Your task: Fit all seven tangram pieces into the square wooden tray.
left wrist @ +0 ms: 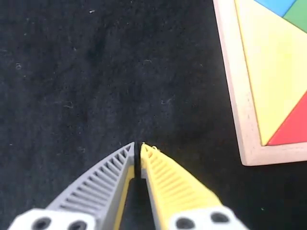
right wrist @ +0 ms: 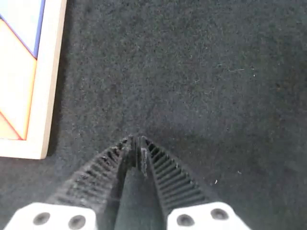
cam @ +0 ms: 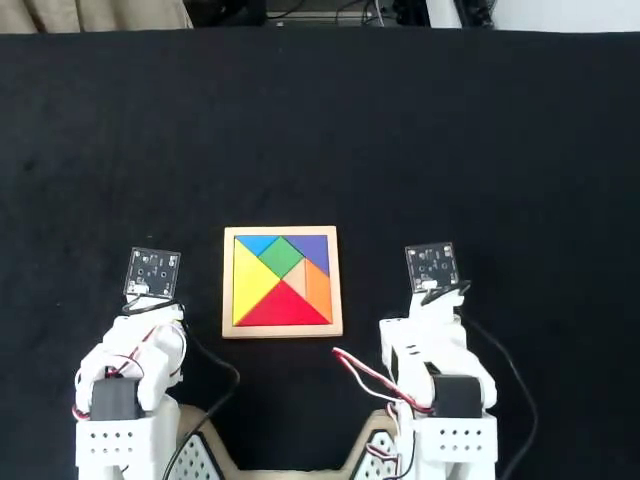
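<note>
The square wooden tray (cam: 282, 331) is seen flat on the black cloth (cam: 320, 130), toward the table's near edge and btwn the two arms. All seven pieces are seated inside its rim. The blue piece (cam: 256, 243) and purple piece (cam: 313, 246) are set along the far edge, w/ the green square (cam: 282, 257) btwn them. The big yellow triangle (cam: 247, 285) is set against the left edge and the big red triangle (cam: 282, 311) along the near edge. The orange piece (cam: 319, 285) is at the right edge. A small pale piece (cam: 296, 284) sits beside it; its outline is hard to make out, poss. a triangle.

The L gripper (left wrist: 138, 145) is held low over bare cloth near the tray's left rim (left wrist: 235, 96), apart from it, fingers closed tip to tip and empty. The R gripper (right wrist: 135, 140) is held likewise off the right rim (right wrist: 50, 72), closed and empty, w/ a strip of cloth btwn tips and wood. A wide stretch of open cloth lies beyond the tray's far edge and out to both sides.
</note>
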